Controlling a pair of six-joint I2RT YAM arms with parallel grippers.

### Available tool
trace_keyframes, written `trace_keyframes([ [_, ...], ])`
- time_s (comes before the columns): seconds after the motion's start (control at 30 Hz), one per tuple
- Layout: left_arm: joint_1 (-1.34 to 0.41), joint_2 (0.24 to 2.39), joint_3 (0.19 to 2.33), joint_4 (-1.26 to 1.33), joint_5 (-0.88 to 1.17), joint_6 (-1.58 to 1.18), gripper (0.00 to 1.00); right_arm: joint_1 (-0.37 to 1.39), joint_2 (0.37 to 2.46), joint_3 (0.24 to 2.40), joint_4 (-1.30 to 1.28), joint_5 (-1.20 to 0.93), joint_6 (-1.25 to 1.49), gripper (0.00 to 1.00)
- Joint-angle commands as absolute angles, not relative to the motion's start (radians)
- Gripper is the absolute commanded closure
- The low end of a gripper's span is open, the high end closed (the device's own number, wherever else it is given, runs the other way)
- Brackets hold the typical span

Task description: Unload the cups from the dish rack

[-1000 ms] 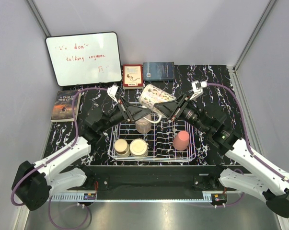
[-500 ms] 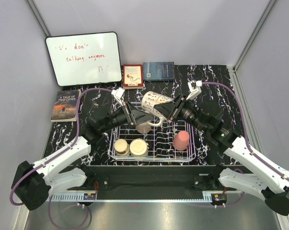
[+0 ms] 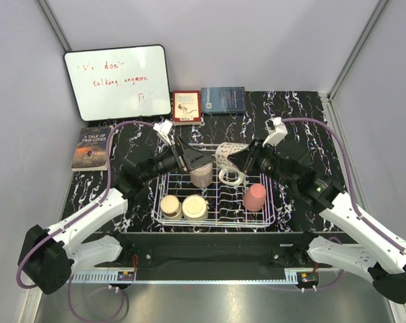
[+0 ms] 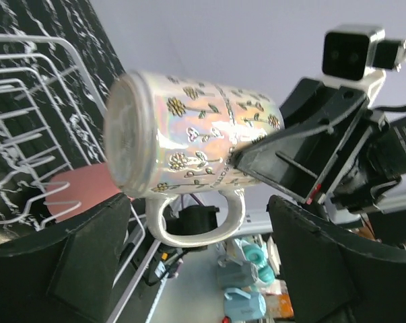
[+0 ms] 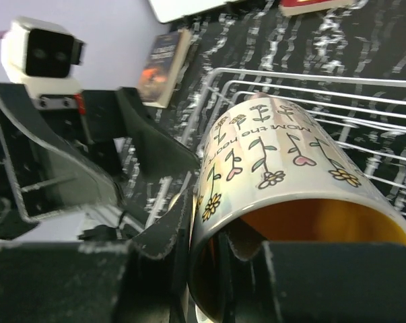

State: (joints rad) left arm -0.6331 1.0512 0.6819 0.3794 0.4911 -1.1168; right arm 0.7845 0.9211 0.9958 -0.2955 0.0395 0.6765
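Note:
A white flowered mug (image 3: 228, 156) with a yellow inside hangs on its side above the dish rack (image 3: 270, 217). My right gripper (image 3: 239, 161) is shut on its rim, one finger inside and one outside (image 5: 216, 259). My left gripper (image 3: 204, 160) stands open, its fingers wide on either side of the mug's handle (image 4: 197, 225) without touching it (image 4: 203, 266). In the rack stand two cream cups (image 3: 170, 206) (image 3: 194, 207), a pink tumbler (image 3: 254, 197) and a translucent pinkish cup (image 3: 201, 177).
A whiteboard (image 3: 116, 81) leans at the back left. A red book (image 3: 186, 106) and a blue book (image 3: 223, 99) stand behind the rack, and another book (image 3: 90, 148) lies at the left table edge. Grey walls close in on both sides.
My left gripper has opened and let go of the mug. The right gripper has closed further on the rim, and the mug has come down closer to the rack.

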Motion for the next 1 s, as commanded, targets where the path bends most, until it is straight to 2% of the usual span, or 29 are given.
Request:
trace_keyframes([
  [0.0,-0.588,1.013,0.741,0.307,0.434,-1.057,0.12,0.785,0.856,1.153,-0.319,0.185,0.574,1.00],
  [0.13,-0.548,0.973,0.718,0.241,0.382,-1.045,0.11,0.785,0.859,1.207,-0.397,0.265,0.520,1.00],
  [0.27,-0.529,0.953,0.727,0.158,0.321,-1.031,0.11,0.784,0.899,1.308,-0.514,0.467,0.473,1.00],
  [0.37,-0.529,0.953,0.770,0.051,0.272,-0.999,0.12,0.784,0.974,1.409,-0.654,0.648,0.425,1.00],
  [0.43,-0.529,0.962,0.811,-0.090,0.215,-0.977,0.13,0.746,1.043,1.460,-0.696,0.696,0.396,1.00],
  [0.57,-0.529,1.014,0.916,-0.331,0.118,-0.917,0.15,0.432,1.161,1.610,-0.782,0.487,0.388,1.00],
  [0.67,-0.529,1.020,0.951,-0.419,0.094,-0.900,0.16,0.405,1.255,1.682,-0.813,0.540,0.385,1.00],
  [0.97,-0.529,0.980,0.930,-0.529,0.061,-0.893,0.16,0.114,1.531,1.833,-0.933,0.348,0.597,1.00],
])
